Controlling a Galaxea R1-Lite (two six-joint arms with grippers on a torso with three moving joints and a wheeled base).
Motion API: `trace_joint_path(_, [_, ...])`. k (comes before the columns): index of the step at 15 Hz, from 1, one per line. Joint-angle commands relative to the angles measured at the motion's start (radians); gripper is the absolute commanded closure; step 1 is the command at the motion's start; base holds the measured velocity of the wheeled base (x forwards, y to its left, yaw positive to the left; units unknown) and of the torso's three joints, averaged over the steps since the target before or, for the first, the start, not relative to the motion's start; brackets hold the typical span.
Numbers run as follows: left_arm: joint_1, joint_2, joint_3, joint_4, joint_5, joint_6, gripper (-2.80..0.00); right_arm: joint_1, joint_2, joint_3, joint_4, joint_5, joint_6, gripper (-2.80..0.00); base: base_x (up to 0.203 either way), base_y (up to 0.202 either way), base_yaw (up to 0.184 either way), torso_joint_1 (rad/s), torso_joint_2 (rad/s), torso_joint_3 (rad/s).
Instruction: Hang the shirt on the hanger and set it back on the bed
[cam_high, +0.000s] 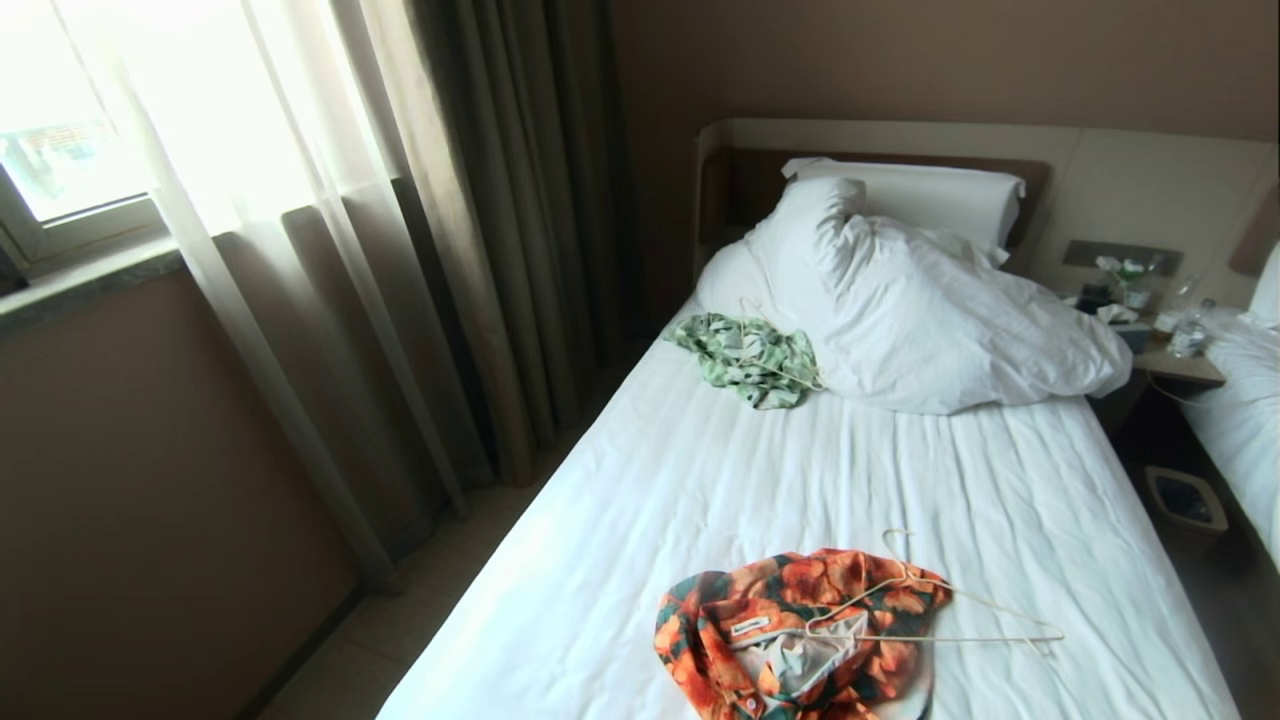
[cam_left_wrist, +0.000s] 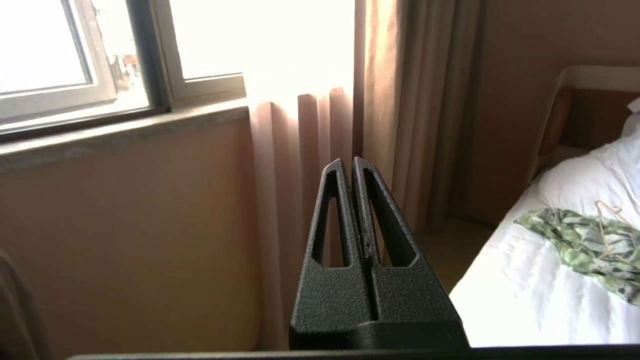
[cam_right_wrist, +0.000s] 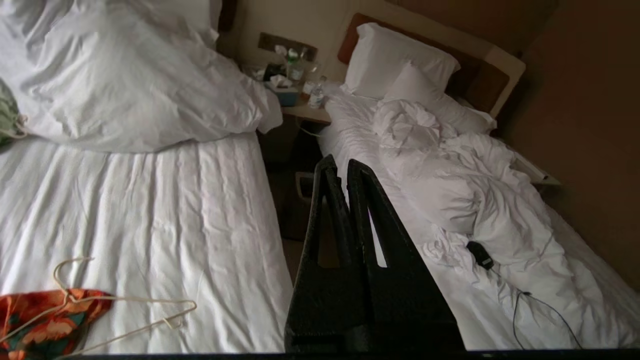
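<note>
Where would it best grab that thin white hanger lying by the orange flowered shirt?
Probably the hanger's bare arm on the white sheet, on the side away from the shirt. Come from above: it lies flat, and its other arm rests on the cloth.

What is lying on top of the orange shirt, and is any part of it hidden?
The hanger lies partly on the shirt, hook toward the pillow, one end out on the bed sheet. Its other end sits among the shirt's folds; whether it is inside cannot be told.

No legible text anywhere. The shirt (cam_high: 800, 630) carries a small white label (cam_high: 750, 627) inside the collar, dark marks on it, too small to read. Bottles (cam_high: 1188, 335) on the nightstand (cam_high: 1180, 368): labels unreadable.
</note>
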Motion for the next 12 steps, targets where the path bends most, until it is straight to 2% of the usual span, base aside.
trace_joint_path(1, [0.017,-0.25,-0.068,0.267,0.006,0.0,0.0,-0.042,-0.144,-0.005,0.001,-0.001,-0.001,0.0,0.0,0.0,0.0,0.0,0.0,0.0])
trace_joint_path(3, [0.081,-0.366,-0.116,0.428,0.009,0.0,0.0,-0.046,-0.226,0.001,0.032,0.0,0.001,0.0,0.0,0.0,0.0,0.0,0.0,0.0])
trace_joint_path(6, [0.182,-0.424,-0.094,0.485,0.004,0.002,0.0,-0.05,-0.321,0.002,0.131,0.001,0.009,0.0,0.0,0.0,0.0,0.0,0.0,0.0])
trace_joint_path(10, [0.185,-0.522,-0.012,0.51,-0.026,0.004,0.0,-0.092,-0.379,-0.001,0.183,0.005,0.055,0.0,0.0,0.0,0.0,0.0,0.0,0.0])
trace_joint_path(12, [0.187,-0.608,0.008,0.574,-0.06,0.021,0.0,-0.093,-0.379,0.009,0.191,0.005,0.115,0.0,0.0,0.0,0.0,0.0,0.0,0.0])
